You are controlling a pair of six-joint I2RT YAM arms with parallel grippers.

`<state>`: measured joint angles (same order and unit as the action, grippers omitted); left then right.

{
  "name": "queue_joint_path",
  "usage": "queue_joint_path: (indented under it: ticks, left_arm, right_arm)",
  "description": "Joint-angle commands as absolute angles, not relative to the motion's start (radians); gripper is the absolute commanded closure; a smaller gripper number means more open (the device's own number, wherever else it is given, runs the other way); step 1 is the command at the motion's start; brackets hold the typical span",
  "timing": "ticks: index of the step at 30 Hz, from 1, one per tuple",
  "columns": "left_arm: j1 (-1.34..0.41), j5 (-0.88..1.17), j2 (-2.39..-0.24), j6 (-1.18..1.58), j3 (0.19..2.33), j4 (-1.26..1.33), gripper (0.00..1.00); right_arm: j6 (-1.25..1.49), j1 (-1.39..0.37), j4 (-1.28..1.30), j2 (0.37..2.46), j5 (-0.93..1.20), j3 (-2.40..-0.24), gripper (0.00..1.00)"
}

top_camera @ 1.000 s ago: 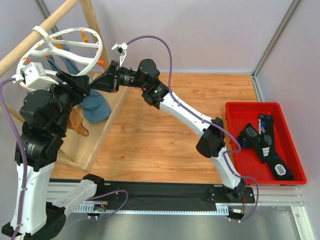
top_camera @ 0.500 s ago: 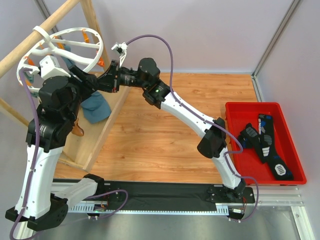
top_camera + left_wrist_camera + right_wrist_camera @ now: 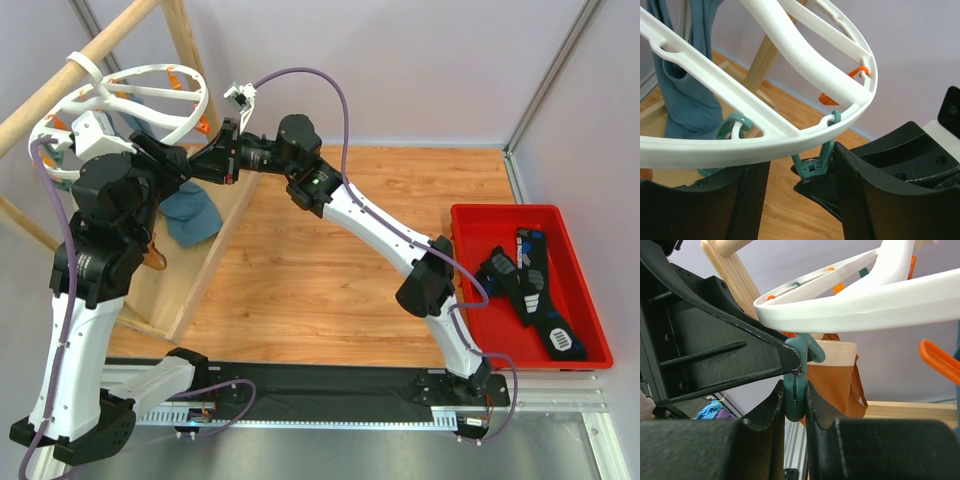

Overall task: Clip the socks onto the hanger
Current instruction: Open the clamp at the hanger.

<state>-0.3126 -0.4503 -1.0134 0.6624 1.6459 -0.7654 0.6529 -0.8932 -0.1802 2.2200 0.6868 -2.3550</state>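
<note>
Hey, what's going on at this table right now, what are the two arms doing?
Both arms are up at the round white hanger, working on one teal clip under its ring. The right end effector is shut on that clip. The left end effector is open, with the clip showing between its fingers. The black socks lie in the red bin on the right, not yet clipped. A teal-blue sock hangs below the ring.

Red tray (image 3: 500,209) on wooden table (image 3: 320,290)
</note>
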Motion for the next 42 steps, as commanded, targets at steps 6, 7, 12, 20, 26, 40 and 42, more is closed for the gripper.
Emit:
queue_joint_path:
  ticks: [6,7,12,20,26,40,42]
  left_arm:
    - [-0.308,-0.433,-1.0,0.595,1.62,-0.604,0.47]
    - [-0.308,-0.42,-1.0,0.589,1.617,-0.601,0.48]
    - [-0.308,-0.402,-1.0,0.577,1.602,-0.575,0.56]
    - [-0.308,-0.365,-1.002,0.557,1.603,-0.574,1.0]
    - [-0.308,-0.361,-0.999,0.555,1.601,-0.584,1.0]
    - [-0.308,-0.37,-0.937,0.515,1.529,-0.537,1.0]
    - [-0.308,-0.37,-0.939,0.515,1.529,-0.543,1.0]
  right_arm:
    - [0.63,-0.905,-0.183,2.154,0.744,-2.347,1.0]
    - [0.63,-0.905,-0.183,2.155,0.749,-2.347,1.0]
    - [0.623,-0.907,-0.178,2.154,0.752,-2.344,1.0]
    - [0.603,-0.907,-0.16,2.149,0.744,-2.35,0.96]
    - [0.592,-0.907,-0.134,2.122,0.701,-2.318,0.42]
    - [0.462,-0.847,-0.005,1.745,0.367,-1.798,0.13]
    - [0.422,-0.845,0.145,1.683,0.184,-1.737,0.16]
